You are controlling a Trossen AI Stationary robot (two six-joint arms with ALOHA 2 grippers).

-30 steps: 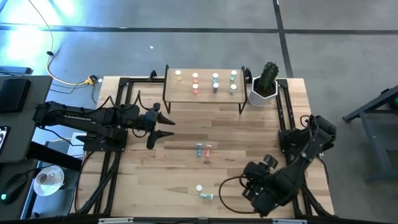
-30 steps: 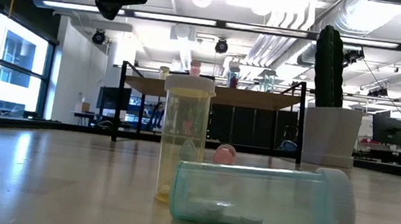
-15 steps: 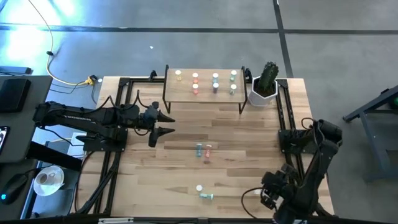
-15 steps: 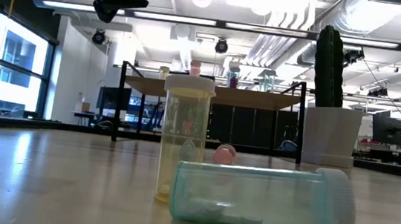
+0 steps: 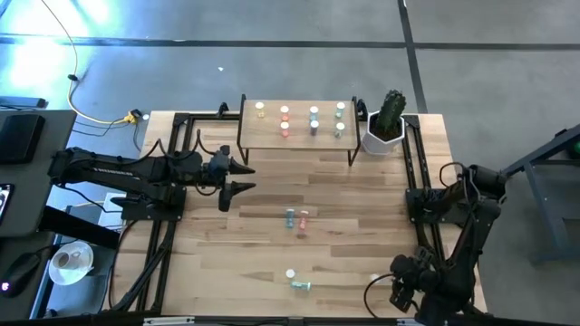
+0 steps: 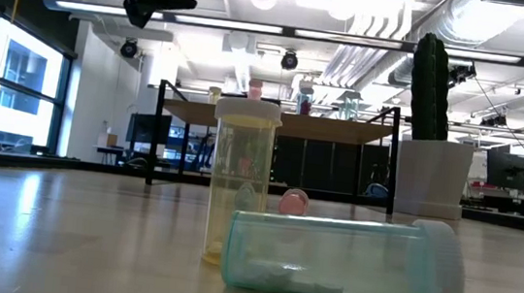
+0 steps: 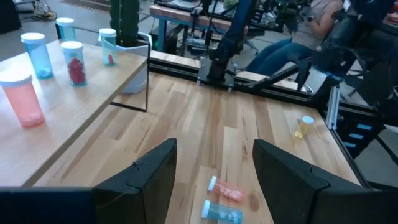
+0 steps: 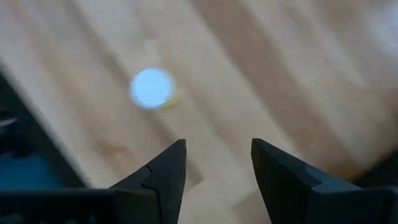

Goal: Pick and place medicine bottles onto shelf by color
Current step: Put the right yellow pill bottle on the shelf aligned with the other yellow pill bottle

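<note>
The light-wood shelf (image 5: 296, 127) on thin black legs is standing at the far edge of the pale plank surface (image 5: 227, 244), carrying seven small white-capped medicine bottles (image 5: 299, 119) in yellow, pink, blue and green. Beside it a ribbed green cactus (image 5: 391, 110) is sitting in a white faceted pot (image 5: 381, 139).

Five bottles are waiting on the surface. A blue bottle (image 5: 290, 217) and a pink bottle (image 5: 304, 218) are lying side by side at the centre. Nearer the front edge, a translucent yellow bottle (image 6: 240, 180) is standing upright just behind a clear green bottle (image 6: 343, 260) lying on its side.

The left end effector (image 5: 237, 178) is hovering open, well left of the centre pair. The right end effector (image 5: 396, 288) is hanging open over the front right corner, near another yellow bottle.

Behind the surface an office room with ceiling ducts is showing.
</note>
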